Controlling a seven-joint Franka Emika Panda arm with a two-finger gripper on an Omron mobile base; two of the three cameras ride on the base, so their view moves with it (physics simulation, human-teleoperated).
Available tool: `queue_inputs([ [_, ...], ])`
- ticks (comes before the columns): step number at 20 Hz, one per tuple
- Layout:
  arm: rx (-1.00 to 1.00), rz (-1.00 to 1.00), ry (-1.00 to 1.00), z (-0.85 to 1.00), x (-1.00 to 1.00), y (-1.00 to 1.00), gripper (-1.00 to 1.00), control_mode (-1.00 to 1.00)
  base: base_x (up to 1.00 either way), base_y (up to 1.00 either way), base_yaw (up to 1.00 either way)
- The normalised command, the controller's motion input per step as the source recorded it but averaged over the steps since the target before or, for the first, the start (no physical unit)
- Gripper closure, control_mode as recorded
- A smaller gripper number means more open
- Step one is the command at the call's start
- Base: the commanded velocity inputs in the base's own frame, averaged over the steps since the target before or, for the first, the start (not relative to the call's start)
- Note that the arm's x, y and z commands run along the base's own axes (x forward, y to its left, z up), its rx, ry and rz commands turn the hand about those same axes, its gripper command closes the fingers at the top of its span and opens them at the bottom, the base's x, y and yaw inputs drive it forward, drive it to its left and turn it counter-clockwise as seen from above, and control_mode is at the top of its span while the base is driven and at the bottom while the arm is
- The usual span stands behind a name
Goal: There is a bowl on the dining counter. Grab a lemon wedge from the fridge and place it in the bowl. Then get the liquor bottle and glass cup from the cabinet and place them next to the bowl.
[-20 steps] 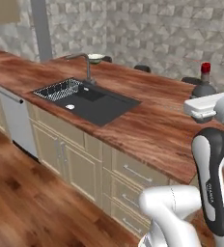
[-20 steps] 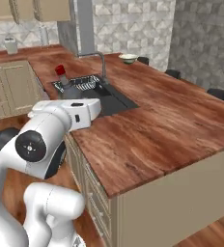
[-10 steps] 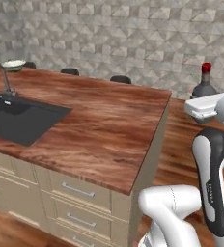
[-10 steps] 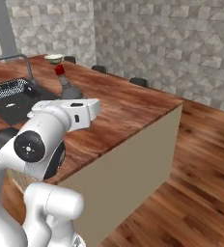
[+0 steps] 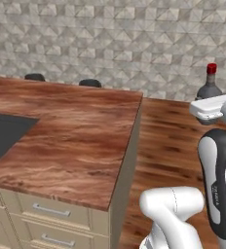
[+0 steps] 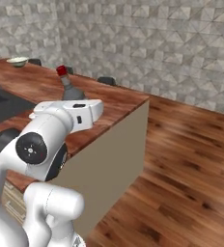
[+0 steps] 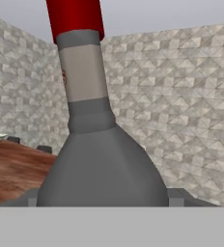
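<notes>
**Liquor bottle carried in the gripper**

The gripper (image 7: 104, 205), at the bottom of the hand view, is clasped around the wide base of the liquor bottle (image 7: 92, 144), held upright. The bottle is dark grey, with a narrow neck and red cap. Likely rigid, smooth and breakable, it is best held low. The bowl (image 6: 17, 61) sits upper left on the tabletop (image 6: 114, 103).
</notes>
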Motion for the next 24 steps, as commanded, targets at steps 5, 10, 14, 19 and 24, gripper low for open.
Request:
queue_inputs([
  [5, 0.00, 0.00, 0.00, 0.00, 0.00, 0.00, 1.00, 1.00, 0.36, -0.87, -0.23],
  [10, 0.00, 0.00, 0.00, 0.00, 0.00, 0.00, 1.00, 1.00, -0.14, -1.00, -0.01],
  [14, 0.00, 0.00, 0.00, 0.00, 0.00, 0.00, 1.00, 1.00, 0.22, -0.94, -0.20],
  [19, 0.00, 0.00, 0.00, 0.00, 0.00, 0.00, 1.00, 1.00, 0.64, -0.64, -0.37],
  [24, 0.00, 0.00, 0.00, 0.00, 0.00, 0.00, 1.00, 1.00, 0.86, -0.30, -0.41],
])
